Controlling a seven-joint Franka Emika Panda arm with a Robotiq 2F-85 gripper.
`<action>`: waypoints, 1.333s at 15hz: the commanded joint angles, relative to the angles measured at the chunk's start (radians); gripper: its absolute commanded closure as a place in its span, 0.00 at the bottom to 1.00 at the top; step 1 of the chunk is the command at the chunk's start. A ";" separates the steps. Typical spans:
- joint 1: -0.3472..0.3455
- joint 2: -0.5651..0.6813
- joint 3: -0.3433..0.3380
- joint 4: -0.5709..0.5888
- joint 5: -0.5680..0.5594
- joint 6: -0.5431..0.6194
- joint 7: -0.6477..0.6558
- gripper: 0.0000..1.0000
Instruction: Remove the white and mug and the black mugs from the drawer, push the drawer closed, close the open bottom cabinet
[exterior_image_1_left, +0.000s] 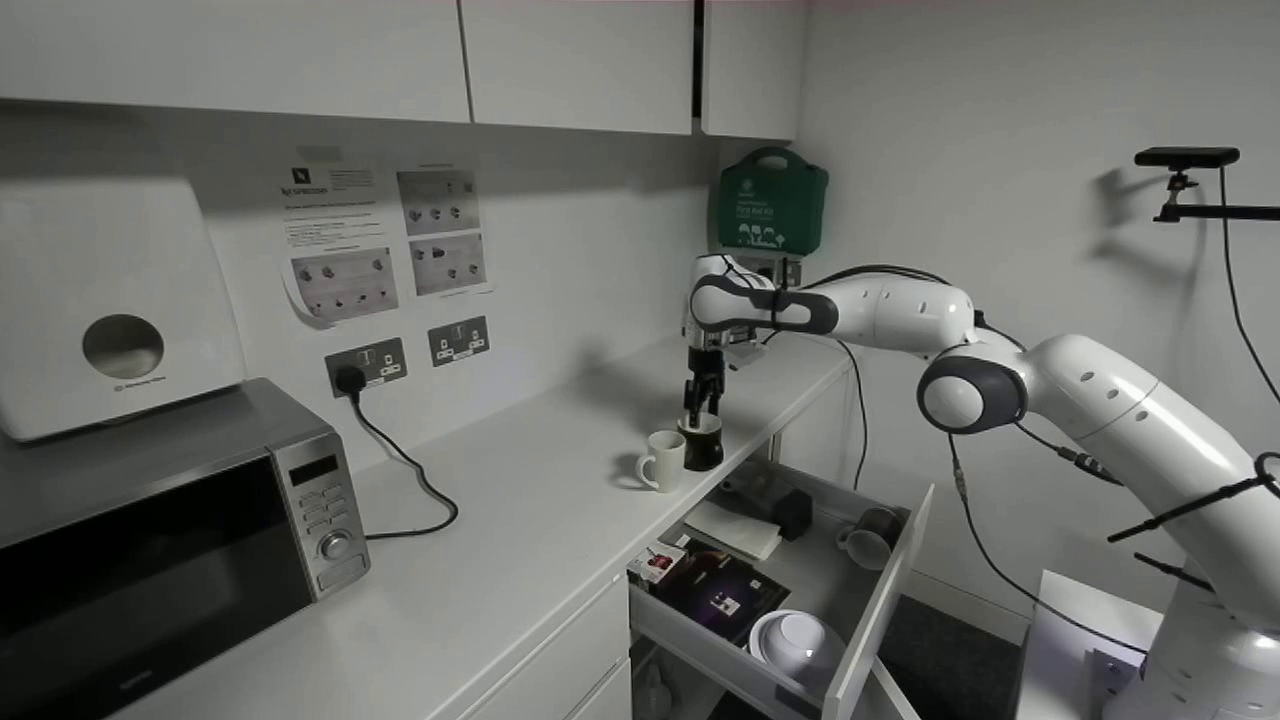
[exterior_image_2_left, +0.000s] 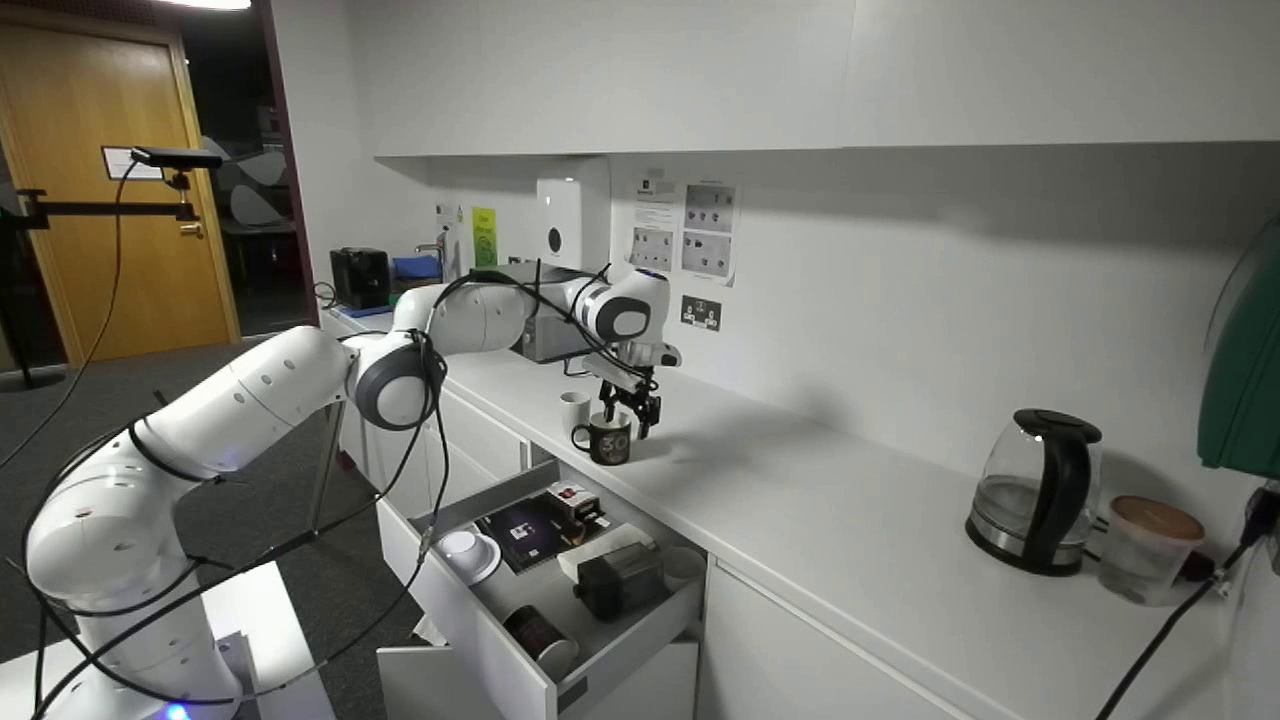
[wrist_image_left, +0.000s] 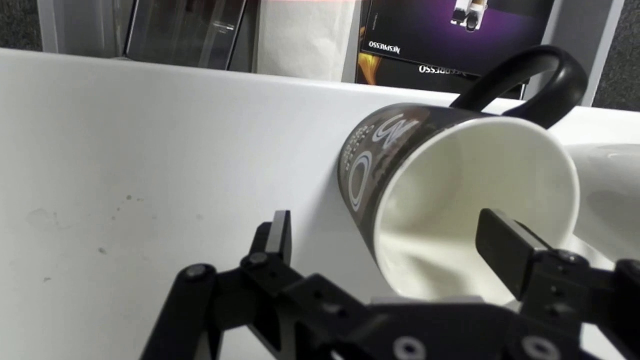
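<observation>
A black mug (exterior_image_1_left: 704, 452) with a pale inside stands upright on the counter in both exterior views (exterior_image_2_left: 609, 443). The white mug (exterior_image_1_left: 664, 462) stands beside it; its edge shows at the right of the wrist view (wrist_image_left: 612, 187). My gripper (exterior_image_1_left: 703, 402) is over the black mug. In the wrist view the gripper (wrist_image_left: 385, 215) is open, one finger over or inside the mug's mouth (wrist_image_left: 395, 150), the other outside its wall. Another dark mug (exterior_image_2_left: 540, 640) lies on its side in the open drawer (exterior_image_1_left: 890, 600). A lower front (exterior_image_2_left: 425, 685) stands open beneath the drawer.
The drawer also holds a white bowl (exterior_image_1_left: 797, 640), a dark Nespresso box (exterior_image_2_left: 530, 530) and a black container (exterior_image_2_left: 615, 580). A microwave (exterior_image_1_left: 180, 560) stands on the counter. A kettle (exterior_image_2_left: 1040, 490) and a lidded tub (exterior_image_2_left: 1150, 550) stand at the opposite end. Wall cupboards (exterior_image_1_left: 580, 60) hang above.
</observation>
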 joint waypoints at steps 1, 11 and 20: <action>0.001 -0.077 0.009 -0.126 0.034 0.020 0.074 0.00; 0.000 -0.257 0.007 -0.429 0.079 0.185 0.113 0.00; -0.033 -0.503 0.015 -0.744 0.141 0.341 0.106 0.00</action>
